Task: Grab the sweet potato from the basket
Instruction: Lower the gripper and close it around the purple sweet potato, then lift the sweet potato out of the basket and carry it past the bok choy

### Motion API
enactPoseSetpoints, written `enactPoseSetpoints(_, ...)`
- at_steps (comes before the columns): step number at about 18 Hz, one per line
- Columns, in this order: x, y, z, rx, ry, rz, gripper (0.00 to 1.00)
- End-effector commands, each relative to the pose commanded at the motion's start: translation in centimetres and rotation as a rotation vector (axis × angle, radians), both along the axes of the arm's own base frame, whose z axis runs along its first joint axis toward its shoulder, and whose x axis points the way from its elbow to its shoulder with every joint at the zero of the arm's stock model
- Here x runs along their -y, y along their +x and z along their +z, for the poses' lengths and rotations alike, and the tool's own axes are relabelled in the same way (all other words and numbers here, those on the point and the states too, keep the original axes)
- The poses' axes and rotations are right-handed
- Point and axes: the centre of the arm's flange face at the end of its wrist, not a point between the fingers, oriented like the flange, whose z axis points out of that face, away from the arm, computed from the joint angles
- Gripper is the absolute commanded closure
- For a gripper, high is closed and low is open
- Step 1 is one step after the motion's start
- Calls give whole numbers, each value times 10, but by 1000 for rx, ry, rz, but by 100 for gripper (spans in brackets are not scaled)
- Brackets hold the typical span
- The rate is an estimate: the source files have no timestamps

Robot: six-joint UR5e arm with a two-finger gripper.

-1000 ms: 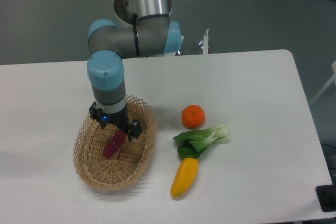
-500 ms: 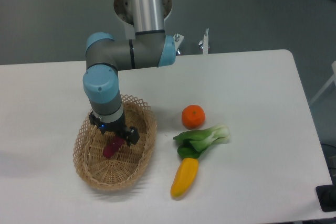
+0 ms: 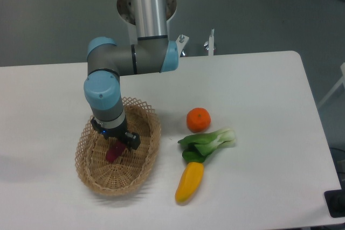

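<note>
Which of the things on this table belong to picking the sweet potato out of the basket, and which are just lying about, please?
Part of the job:
- sweet potato, lying in the basket
- basket
- gripper, down inside the basket over the sweet potato

Just lying about, on the table right of the basket:
- orange fruit
- bok choy
- yellow pepper

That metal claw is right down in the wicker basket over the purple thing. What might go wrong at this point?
1. The end effector covers only part of the sweet potato, so the grip may catch only its upper end, and the tapered tuber could slip out when lifted.
2. The end effector sits low inside the basket; a finger might snag the open weave and drag or tip the basket.

Whether the end effector has closed cannot be told from this view.
</note>
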Motion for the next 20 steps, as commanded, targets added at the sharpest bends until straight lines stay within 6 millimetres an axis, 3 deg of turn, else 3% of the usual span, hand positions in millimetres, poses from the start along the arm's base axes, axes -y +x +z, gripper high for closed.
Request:
enactPoseSetpoints(3, -2, -2, 6, -5, 9, -2, 67)
enactPoseSetpoints(8, -5, -6, 19, -23, 31, -41, 69)
enactPoseSetpoints(10, -8, -13, 40, -46, 64, -53, 69)
enactPoseSetpoints(12, 0, -44, 73, -75, 98, -50, 69)
enactPoseSetpoints(15, 21, -91, 107, -125, 136, -105, 69)
enactPoseSetpoints(20, 68, -182, 149, -176, 154, -135, 69)
